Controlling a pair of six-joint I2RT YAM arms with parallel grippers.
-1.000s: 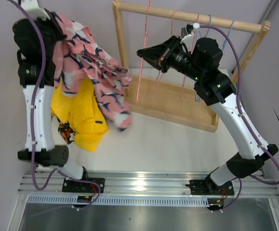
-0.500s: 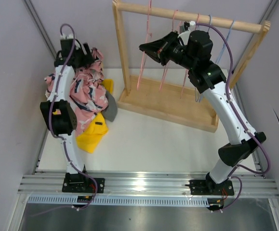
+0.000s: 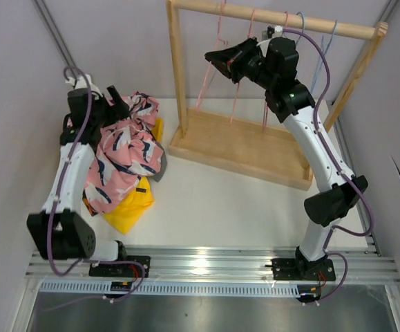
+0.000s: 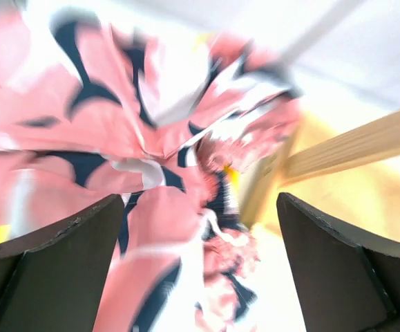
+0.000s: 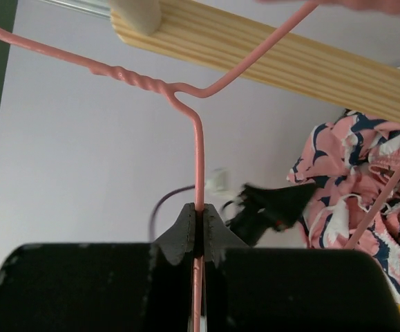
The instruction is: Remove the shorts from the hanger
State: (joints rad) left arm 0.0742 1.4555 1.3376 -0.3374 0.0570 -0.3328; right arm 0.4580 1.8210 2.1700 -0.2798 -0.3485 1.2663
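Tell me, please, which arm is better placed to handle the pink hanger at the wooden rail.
Right. The right hand is shut on the pink hanger at the wooden rail, while the left hand is open over the pink shark-print shorts, away from it.

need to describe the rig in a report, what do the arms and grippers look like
The left arm and right arm match: white link shells between rounded black joints, each with a purple cable running along the outside. The left gripper and right gripper are all black, with broad wedge-shaped fingers narrowing to the tips. No sleeves or readable markings show.
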